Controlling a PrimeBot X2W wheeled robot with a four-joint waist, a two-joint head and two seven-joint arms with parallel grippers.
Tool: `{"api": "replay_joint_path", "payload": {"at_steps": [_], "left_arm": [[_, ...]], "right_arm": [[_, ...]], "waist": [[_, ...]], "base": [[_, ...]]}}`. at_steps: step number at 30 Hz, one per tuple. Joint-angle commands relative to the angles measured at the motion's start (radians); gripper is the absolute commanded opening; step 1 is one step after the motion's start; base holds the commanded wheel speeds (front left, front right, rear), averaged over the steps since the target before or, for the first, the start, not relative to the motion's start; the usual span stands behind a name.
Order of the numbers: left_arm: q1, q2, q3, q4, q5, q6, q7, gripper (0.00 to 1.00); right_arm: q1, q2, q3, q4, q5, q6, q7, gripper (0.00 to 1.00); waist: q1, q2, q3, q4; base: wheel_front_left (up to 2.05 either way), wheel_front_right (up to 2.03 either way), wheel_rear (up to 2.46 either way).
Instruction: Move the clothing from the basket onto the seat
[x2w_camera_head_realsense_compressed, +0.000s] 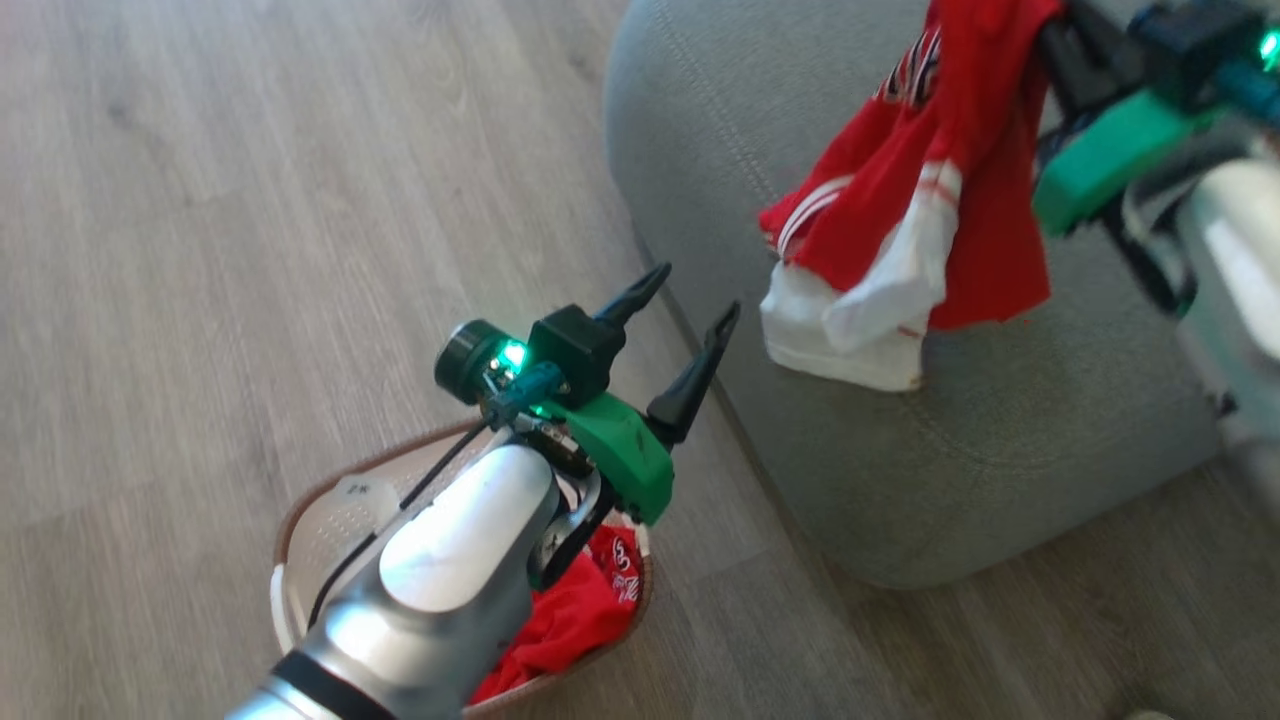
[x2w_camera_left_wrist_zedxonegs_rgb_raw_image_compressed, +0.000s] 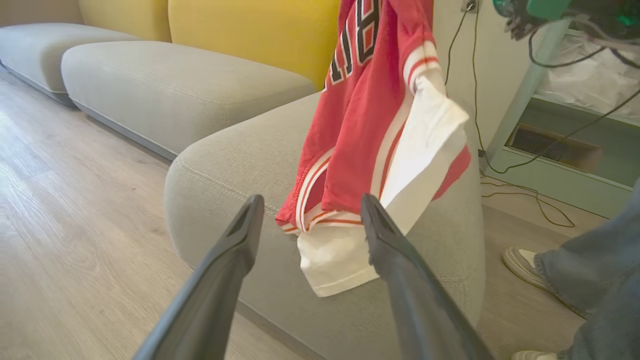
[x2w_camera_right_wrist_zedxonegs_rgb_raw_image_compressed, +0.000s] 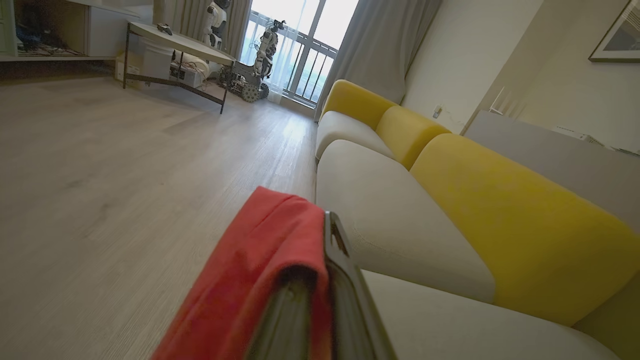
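Note:
My right gripper (x2w_camera_head_realsense_compressed: 1062, 45) is shut on a red and white garment (x2w_camera_head_realsense_compressed: 930, 180), which hangs over the grey seat (x2w_camera_head_realsense_compressed: 720, 150) with its white hem close to the cushion. The right wrist view has red cloth (x2w_camera_right_wrist_zedxonegs_rgb_raw_image_compressed: 260, 250) draped over the closed fingers (x2w_camera_right_wrist_zedxonegs_rgb_raw_image_compressed: 345, 265) above the seat (x2w_camera_right_wrist_zedxonegs_rgb_raw_image_compressed: 390, 225). A second red garment (x2w_camera_head_realsense_compressed: 570, 620) lies in the cream basket (x2w_camera_head_realsense_compressed: 300, 520) on the floor, partly hidden by my left forearm. My left gripper (x2w_camera_head_realsense_compressed: 700, 290) is open and empty above the basket, beside the seat's edge. The left wrist view looks between its fingers (x2w_camera_left_wrist_zedxonegs_rgb_raw_image_compressed: 220, 270) at the hanging garment (x2w_camera_left_wrist_zedxonegs_rgb_raw_image_compressed: 370, 125).
Yellow backrests (x2w_camera_right_wrist_zedxonegs_rgb_raw_image_compressed: 500, 210) line the sofa behind the seat. A person's shoe (x2w_camera_left_wrist_zedxonegs_rgb_raw_image_compressed: 525, 265) and jeans leg stand right of the cushion, near floor cables (x2w_camera_left_wrist_zedxonegs_rgb_raw_image_compressed: 540, 205). A low table (x2w_camera_right_wrist_zedxonegs_rgb_raw_image_compressed: 180, 45) and other robots stand far off by the window. Wood floor lies left.

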Motion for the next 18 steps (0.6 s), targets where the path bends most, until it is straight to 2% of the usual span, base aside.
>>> {"api": "replay_joint_path", "payload": {"at_steps": [1, 8, 14, 18], "left_arm": [[-0.056, 0.001, 0.034, -0.033, 0.012, -0.002, -0.013, 1.00], [-0.078, 0.001, 0.039, -0.071, 0.052, 0.004, -0.013, 1.00], [-0.112, 0.008, 0.030, -0.131, 0.095, 0.009, -0.013, 1.00], [-0.135, 0.017, 0.025, -0.168, 0.116, 0.016, -0.012, 1.00]], "right_arm": [[-0.087, -0.013, -0.007, -0.009, 0.012, 0.000, 0.005, 0.00], [-0.299, -0.079, -0.087, 0.117, 0.043, 0.000, 0.021, 0.00], [-0.479, -0.194, -0.184, 0.232, -0.031, 0.000, 0.019, 0.00], [-0.549, -0.237, -0.263, 0.295, -0.099, 0.000, 0.006, 0.00]], "waist": [[-0.0002, 0.0000, 0.028, 0.032], [-0.0002, 0.0000, 0.109, 0.127], [-0.0002, 0.0000, 0.207, 0.221], [-0.0002, 0.0000, 0.268, 0.266]], "base": [[0.00, 0.00, 0.00], [0.00, 0.00, 0.00], [0.00, 0.00, 0.00], [0.00, 0.00, 0.00]]}}
